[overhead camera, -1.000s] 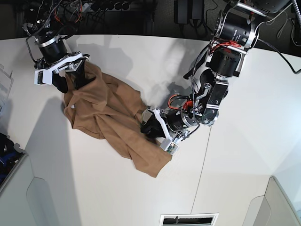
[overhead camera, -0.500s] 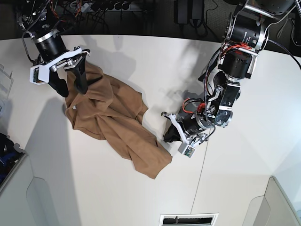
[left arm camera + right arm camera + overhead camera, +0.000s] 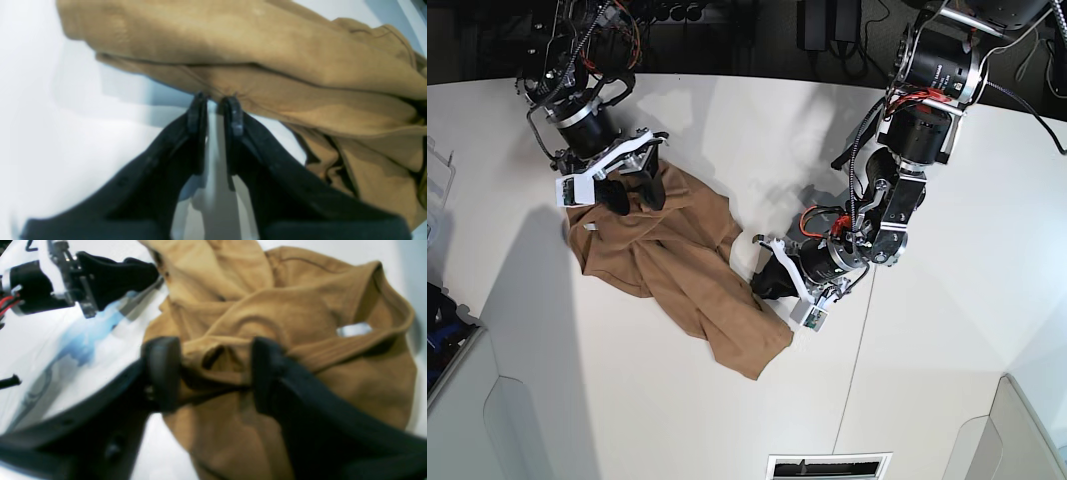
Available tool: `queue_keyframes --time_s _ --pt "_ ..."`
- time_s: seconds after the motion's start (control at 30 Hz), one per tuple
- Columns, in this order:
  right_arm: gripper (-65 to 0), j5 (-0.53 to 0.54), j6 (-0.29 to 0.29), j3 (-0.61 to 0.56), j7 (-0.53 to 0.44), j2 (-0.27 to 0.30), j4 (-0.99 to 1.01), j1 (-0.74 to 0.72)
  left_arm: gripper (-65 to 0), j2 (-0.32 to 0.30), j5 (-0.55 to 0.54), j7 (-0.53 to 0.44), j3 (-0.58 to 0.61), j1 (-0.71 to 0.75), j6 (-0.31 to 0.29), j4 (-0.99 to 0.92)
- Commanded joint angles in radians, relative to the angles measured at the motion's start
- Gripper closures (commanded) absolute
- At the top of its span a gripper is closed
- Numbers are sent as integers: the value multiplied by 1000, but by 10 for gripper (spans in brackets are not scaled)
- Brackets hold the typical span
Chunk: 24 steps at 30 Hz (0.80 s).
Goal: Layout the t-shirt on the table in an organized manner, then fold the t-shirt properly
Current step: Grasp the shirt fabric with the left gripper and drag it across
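Lying crumpled on the white tabletop (image 3: 627, 400), the tan t-shirt (image 3: 677, 265) sits between both arms.
Left gripper (image 3: 215, 100): fingers (image 3: 196, 113) narrow, a slim gap between them, tips touching the shirt's edge; cannot tell if cloth is pinched. Right gripper (image 3: 213, 373): fingers (image 3: 163, 370) set wide, straddling a bunched fold near the collar opening (image 3: 353, 329), not clamped on it.

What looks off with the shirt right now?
The t-shirt isn't laid out: it lies bunched and folded over itself, slanting across the table. The collar opening is twisted up by the right gripper, whose open jaws straddle a fold. The left gripper is at the shirt's edge.
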State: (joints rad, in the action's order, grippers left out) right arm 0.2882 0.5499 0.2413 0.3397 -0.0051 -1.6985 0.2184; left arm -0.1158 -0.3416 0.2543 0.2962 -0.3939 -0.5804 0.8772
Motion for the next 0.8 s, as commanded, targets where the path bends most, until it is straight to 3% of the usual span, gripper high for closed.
queue_keyframes --time_s 0.0,0.2,0.37,0.4,0.5,0.63,0.77 --pt "-195 8 4 -2 -28 2 -17 -6 -137 2 1 8 1 -19 -8 10" --pt "0 3 4 -2 -27 2 -17 -7 -137 3 1 3 1 -19 -8 10" --pt "0 3 4 -1 4 3 -17 -6 -137 16 2 -3 1 -19 9 10" --pt "0 3 4 0 5 3 -18 -5 -124 20 2 -3 1 -19 18 10" --pt "0 4 7 2 5 3 -32 -4 0 21 8 -10 1 -19 23 10" --pt "0 4 21 35 5 5 -101 -4 0 11 40 -12 0 -20 24 10" --pt "0 10 23 110 20 6 -200 -4 0 -30 40 -30 0 -31 122 10"
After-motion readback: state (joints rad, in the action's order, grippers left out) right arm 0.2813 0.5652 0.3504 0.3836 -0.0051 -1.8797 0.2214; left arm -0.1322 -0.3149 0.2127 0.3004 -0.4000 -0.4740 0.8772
